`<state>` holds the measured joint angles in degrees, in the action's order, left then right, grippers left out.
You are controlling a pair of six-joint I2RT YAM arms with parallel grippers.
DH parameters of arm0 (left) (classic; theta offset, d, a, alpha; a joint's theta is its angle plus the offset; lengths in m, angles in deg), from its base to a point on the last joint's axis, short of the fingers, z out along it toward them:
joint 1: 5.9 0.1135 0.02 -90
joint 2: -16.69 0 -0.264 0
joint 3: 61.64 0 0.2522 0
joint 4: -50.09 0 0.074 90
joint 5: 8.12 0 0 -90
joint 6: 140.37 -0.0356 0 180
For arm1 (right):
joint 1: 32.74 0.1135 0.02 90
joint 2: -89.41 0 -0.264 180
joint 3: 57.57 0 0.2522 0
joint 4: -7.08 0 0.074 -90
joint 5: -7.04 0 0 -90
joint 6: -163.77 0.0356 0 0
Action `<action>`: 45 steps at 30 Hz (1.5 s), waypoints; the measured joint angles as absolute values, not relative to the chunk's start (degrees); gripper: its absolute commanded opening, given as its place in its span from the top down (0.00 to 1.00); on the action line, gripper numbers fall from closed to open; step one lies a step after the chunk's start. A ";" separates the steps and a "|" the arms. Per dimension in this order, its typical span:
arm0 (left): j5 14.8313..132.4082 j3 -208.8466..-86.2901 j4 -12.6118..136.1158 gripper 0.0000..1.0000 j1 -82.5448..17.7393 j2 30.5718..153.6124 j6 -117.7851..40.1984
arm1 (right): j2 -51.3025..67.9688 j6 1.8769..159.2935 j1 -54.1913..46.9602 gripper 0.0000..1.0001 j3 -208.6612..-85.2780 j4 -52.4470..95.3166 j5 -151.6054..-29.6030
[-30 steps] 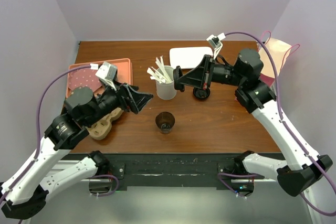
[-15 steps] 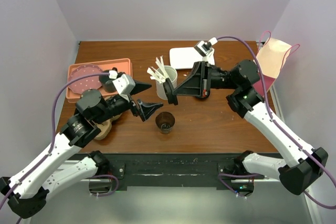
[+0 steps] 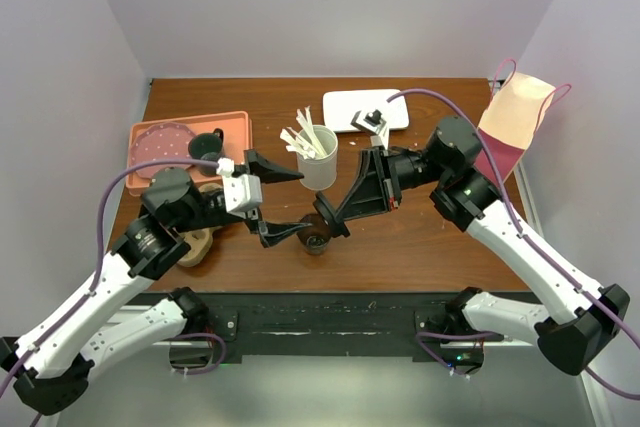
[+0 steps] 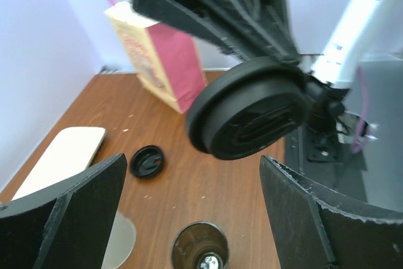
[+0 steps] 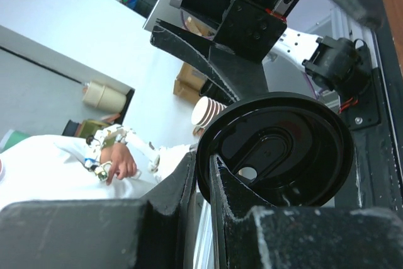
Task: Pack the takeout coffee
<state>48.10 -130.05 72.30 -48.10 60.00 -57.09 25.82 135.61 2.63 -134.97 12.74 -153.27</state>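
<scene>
— Where is the coffee?

— The cup (image 3: 316, 237) stands upright on the worktop (image 3: 430, 247), near the front edge and about midway between the two arms. Its mouth is uncovered, and the left wrist view looks down into it.

— And the lid?

— The lid (image 4: 249, 114) is off the cup. The right tool (image 5: 203, 177) is clenched on it, fingers pinching one edge of the rim. It hangs high above the cup, a little to the right arm's side. It is tilted steeply, so its face looks towards the left arm rather than down.

— The left tool?

— The left tool (image 3: 292, 202) is released, jaws spread wide, holding nothing. It points at the lid from the left. The lid lies ahead of the fingertips, and the cup is far below. Neither finger touches the cup wall.

— What does the coming move turn on?

— In my judgement, on how the lid lines up with the left tool's open jaws. The cup sits below the lid and slightly towards the left arm, but the lid must first be passed to the left tool. The right arm carries the lid, and the left tool is placed to take it. One later risk: a tilted lid pressed on one side could tip the cup.
</scene>
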 measured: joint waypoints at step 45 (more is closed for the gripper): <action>34.37 -125.29 65.16 0.84 -48.27 61.63 -44.68 | 19.44 123.77 0.75 0.23 -147.93 31.54 -142.23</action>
